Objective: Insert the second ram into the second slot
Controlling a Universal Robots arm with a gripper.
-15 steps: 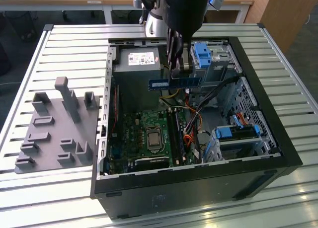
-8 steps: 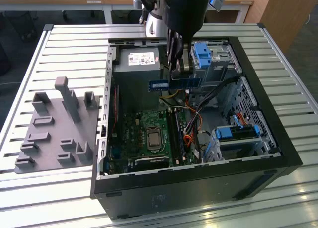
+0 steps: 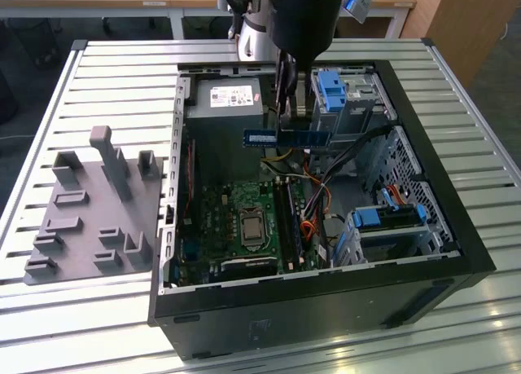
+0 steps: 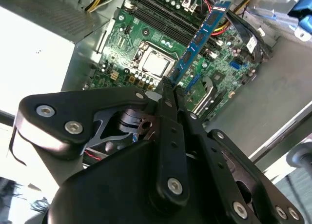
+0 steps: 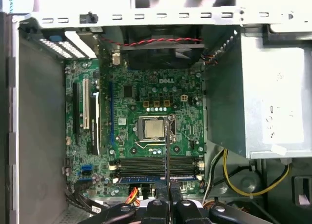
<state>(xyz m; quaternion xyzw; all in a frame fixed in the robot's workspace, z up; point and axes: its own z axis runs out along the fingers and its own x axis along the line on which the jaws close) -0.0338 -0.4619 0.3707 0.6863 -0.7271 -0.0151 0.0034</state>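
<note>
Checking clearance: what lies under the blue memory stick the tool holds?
The green motherboard with its long black memory slots, seen in the first wrist view. The thin blue circuit-board stick, edge-on there, and the tool cover a narrow strip of them.

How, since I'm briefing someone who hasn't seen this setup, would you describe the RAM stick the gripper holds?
Find the open black computer case on the slatted metal table. Over its green motherboard, the gripper hangs shut on the second ram. It is the long, thin blue stick with a white label, held level in mid-air rather than seated on the board.
</note>
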